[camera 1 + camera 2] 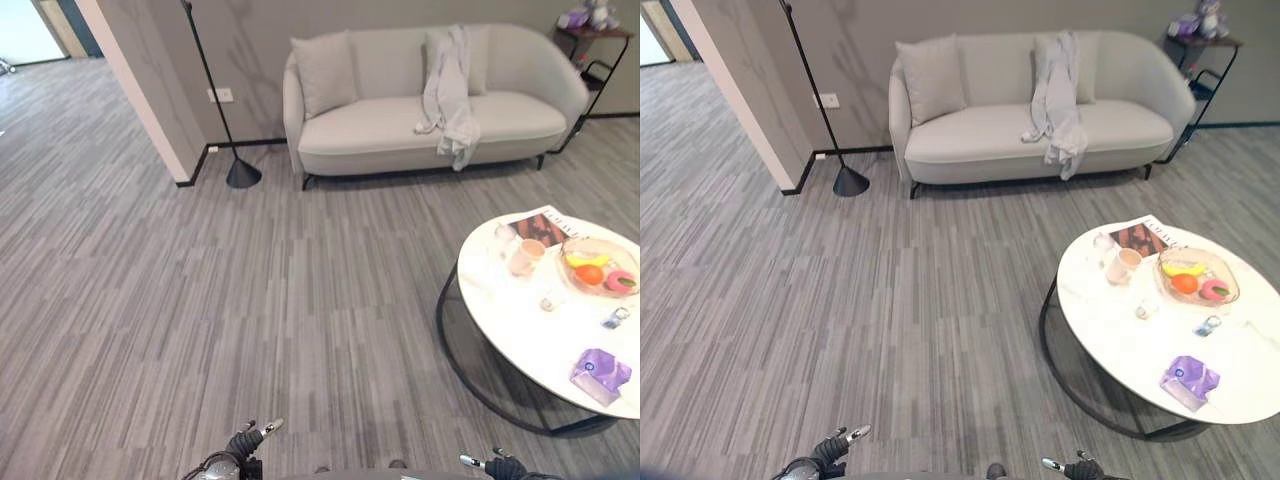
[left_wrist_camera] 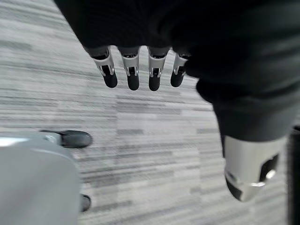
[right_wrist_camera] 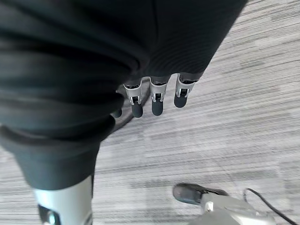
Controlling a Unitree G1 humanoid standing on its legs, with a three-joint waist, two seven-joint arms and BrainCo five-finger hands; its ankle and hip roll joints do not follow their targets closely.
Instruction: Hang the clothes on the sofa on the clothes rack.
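We see the garment (image 1: 448, 98), pale grey, draped over the backrest of the sofa (image 1: 370, 125), right of centre, its tail hanging past the seat's front edge. It looks tossed there rather than folded, so we expect loose fabric with no clean grab line. We hold both arms low at the bottom of the head views: left robot hand (image 1: 245, 442) and right robot hand (image 1: 500, 466), both empty. In the wrist views the left robot hand's fingers (image 2: 132, 72) hang straight and relaxed, thumb apart, with floor past them; the right robot hand's fingers (image 3: 157, 101) are likewise straight and loose. We judge this as the approach stage, with nothing grasped yet. There is open plank floor (image 1: 200, 300) between us and the sofa, well apart. The round white coffee table (image 1: 530, 330) sits to our right with a fruit bowl (image 1: 600, 268), a cup (image 1: 526, 256) and a purple packet (image 1: 600, 375) on it; its dark ring base juts toward our path, so we'd keep left of it. A floor lamp (image 1: 240, 172) stands just beside the sofa's left end, a side shelf (image 1: 598, 45) by its right end. The gap between lamp base and coffee table looks wide enough.
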